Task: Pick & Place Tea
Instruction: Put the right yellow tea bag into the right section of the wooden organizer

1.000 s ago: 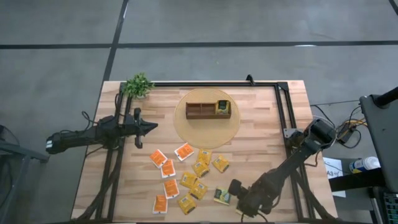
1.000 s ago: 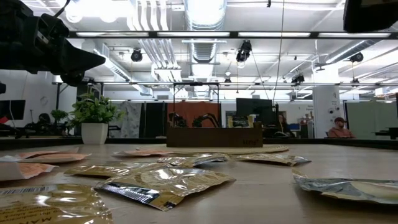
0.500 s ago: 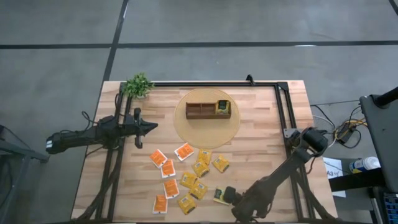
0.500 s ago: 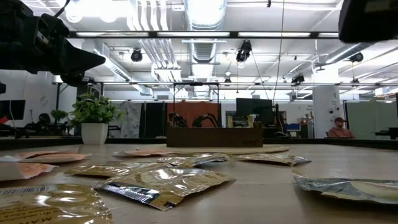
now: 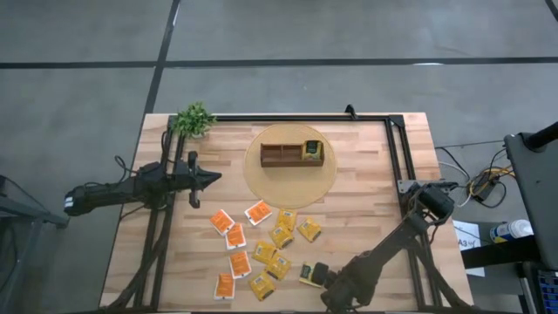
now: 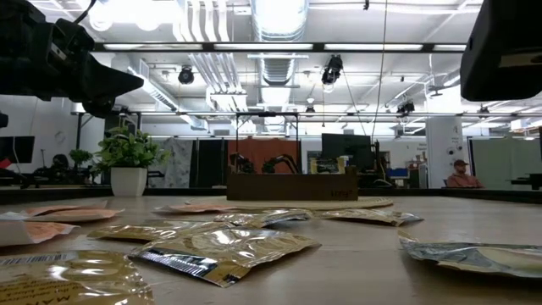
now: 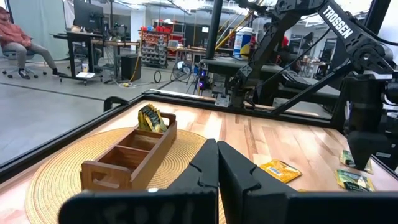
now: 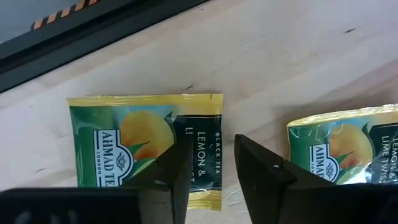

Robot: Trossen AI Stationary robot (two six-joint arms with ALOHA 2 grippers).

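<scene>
Orange sachets number five; right gripper spread over one green sachet.

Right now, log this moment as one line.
task: tea pick | right gripper: open, over green lemon sachet at table's near edge | left gripper: shut, waiting | wooden box: one sachet inside

You have a wooden table filling the middle of the high view, with a round woven mat at its upper centre. On the mat sits a brown three-compartment wooden box. A small potted plant stands at the table's upper left corner. At the right edge of the low view, you can see a seated person far back in the room
</scene>
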